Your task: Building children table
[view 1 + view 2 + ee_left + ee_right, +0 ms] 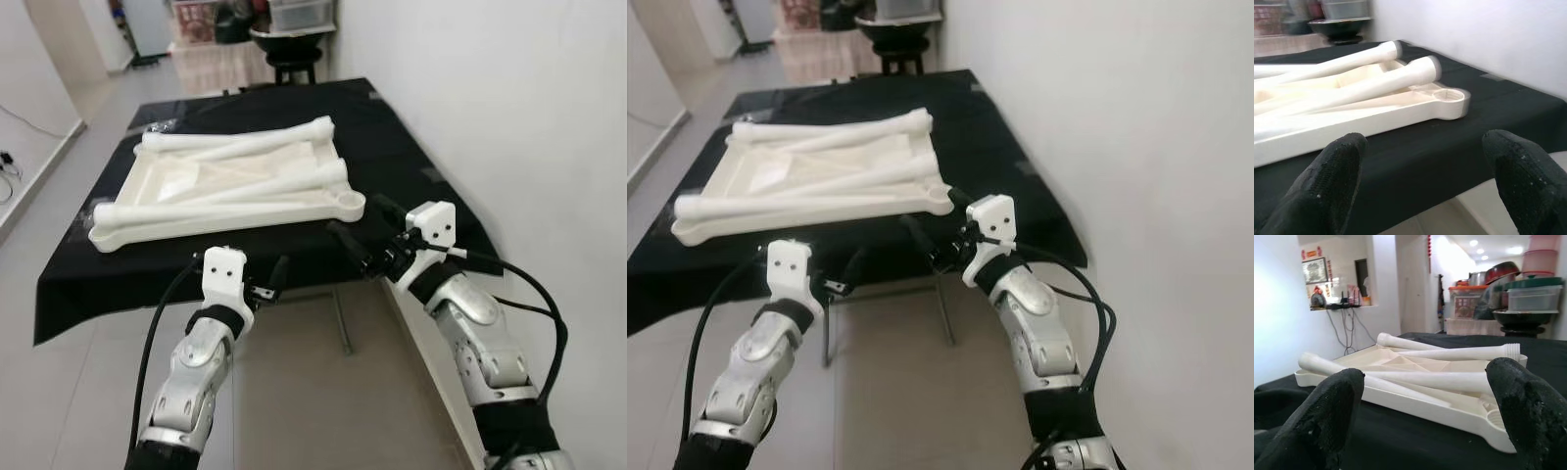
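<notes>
one white tabletop, four white table legs, two grippers

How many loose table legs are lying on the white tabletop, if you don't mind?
4, all on the upturned tabletop: far-left leg, far-right leg, diagonal middle leg, near-edge leg. The far two overlap, so another could be hidden.

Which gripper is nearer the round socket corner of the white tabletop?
Right. The right gripper sits just beside the socket corner; the left gripper hangs below the table edge, farther toward the robot.
</notes>
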Robot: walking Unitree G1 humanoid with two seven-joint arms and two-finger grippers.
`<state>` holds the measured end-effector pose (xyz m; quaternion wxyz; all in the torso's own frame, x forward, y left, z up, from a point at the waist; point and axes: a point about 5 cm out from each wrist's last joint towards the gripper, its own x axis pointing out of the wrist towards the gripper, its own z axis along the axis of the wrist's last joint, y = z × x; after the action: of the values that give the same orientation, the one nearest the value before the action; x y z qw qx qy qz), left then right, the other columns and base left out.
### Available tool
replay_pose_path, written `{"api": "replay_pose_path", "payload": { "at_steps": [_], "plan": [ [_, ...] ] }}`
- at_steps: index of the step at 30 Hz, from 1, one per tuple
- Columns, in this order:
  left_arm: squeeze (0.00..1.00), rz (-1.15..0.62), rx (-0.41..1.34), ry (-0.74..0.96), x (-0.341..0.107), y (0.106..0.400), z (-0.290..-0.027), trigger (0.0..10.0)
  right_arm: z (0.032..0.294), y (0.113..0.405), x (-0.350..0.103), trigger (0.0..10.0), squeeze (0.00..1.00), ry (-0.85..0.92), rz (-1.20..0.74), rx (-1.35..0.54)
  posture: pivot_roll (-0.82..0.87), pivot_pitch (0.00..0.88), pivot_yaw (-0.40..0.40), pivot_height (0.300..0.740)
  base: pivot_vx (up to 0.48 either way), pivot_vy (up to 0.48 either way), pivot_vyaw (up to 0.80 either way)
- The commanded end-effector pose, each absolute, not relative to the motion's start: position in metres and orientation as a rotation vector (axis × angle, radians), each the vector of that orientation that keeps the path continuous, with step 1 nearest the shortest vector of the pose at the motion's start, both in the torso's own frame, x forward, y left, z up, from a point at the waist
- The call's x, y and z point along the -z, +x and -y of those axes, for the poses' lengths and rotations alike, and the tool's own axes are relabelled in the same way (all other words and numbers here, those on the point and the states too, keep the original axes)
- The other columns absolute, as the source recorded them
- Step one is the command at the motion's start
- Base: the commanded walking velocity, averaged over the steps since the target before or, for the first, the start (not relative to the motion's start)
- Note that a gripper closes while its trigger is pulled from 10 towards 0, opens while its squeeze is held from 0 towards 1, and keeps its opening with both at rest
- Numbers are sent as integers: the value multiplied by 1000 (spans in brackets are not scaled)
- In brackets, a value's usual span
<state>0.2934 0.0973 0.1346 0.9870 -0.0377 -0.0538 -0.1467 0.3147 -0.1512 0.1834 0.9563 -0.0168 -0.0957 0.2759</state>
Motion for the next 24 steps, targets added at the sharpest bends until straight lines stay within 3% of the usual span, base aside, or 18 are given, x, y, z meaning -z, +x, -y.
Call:
{"api": "replay_pose_path", "payload": {
  "at_steps": [1,9,12,16,24],
  "plan": [
    [0,93,262,-56,-132,294,-109,10000,136,316,-191,10000,0,-42,214,-603,1,19,42,740,307,0,0],
    [0,96,271,-60,-133,294,-107,10000,130,315,-199,10000,0,-113,228,-672,1,20,39,740,306,0,0],
    [0,95,271,-63,-133,295,-106,10000,130,314,-202,10000,0,-147,228,-695,0,20,38,740,305,0,800],
    [0,93,271,-65,-133,295,-106,10000,132,316,-205,10000,0,-180,236,-671,0,19,37,740,301,0,800],
    [0,90,280,-69,-133,295,-104,10000,140,324,-209,10000,0,-265,184,-586,-3,21,35,740,300,0,0]
  ]
}}
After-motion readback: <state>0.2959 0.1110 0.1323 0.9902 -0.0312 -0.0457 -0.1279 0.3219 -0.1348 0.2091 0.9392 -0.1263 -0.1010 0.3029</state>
